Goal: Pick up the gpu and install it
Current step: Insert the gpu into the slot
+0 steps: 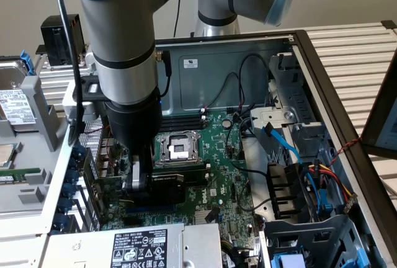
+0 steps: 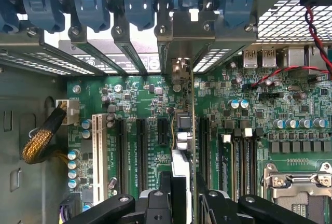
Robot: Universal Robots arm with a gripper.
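My gripper [image 1: 138,184] is low inside the open computer case, shut on the gpu [image 1: 180,184], a short black card held on edge over the green motherboard [image 1: 217,156]. The wrist view looks straight down the gpu's [image 2: 182,130] thin edge, with my gripper [image 2: 182,182] clamped on both sides. The card's metal bracket [image 2: 192,32] sits against the case's rear slot openings. The card stands among the black expansion slots [image 2: 140,151]. Whether it is seated in a slot I cannot tell.
The CPU socket [image 1: 175,147] lies just beside the card. Blue slot latches [image 2: 88,6] line the rear wall. A power supply [image 1: 142,246] sits at the front, with drive cages and bundled cables [image 1: 310,175] on the exterior view's right. A hard drive [image 1: 12,100] lies outside the case.
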